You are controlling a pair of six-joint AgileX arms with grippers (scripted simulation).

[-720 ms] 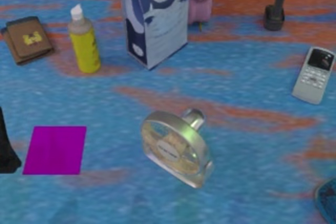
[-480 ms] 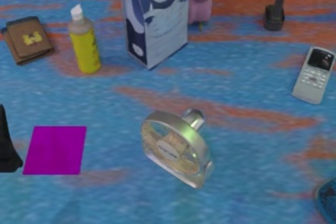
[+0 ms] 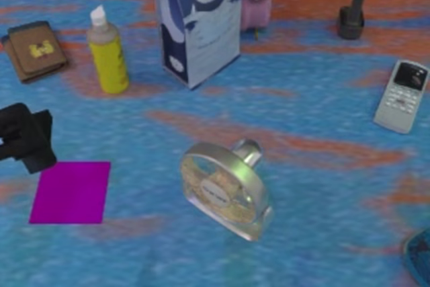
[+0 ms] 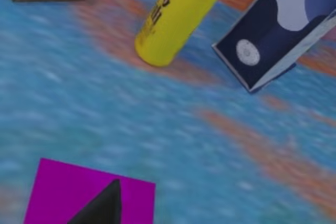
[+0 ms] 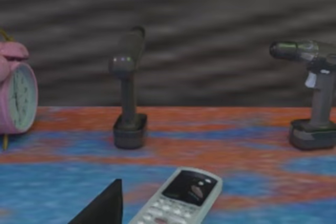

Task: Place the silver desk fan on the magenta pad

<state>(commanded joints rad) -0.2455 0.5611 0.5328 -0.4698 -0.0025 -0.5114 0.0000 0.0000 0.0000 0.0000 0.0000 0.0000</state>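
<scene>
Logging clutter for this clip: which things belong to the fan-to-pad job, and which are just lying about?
Job: fan; pad; left gripper, above the table just beyond the pad.

Lying about: wallet; yellow bottle; carton; pink clock; two drills; remote.

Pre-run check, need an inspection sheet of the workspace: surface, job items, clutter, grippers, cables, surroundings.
Surface: blue and orange mottled table.
Job's things: silver desk fan mid-table, apart from the magenta pad at left; pad bare.
Clutter: brown wallet, yellow bottle, blue carton, pink clock, remote, two drills.
Grippers: left gripper above the pad's far corner; right gripper not in top view.
Cables: nothing seen.
Surroundings: dark wall behind.
</scene>
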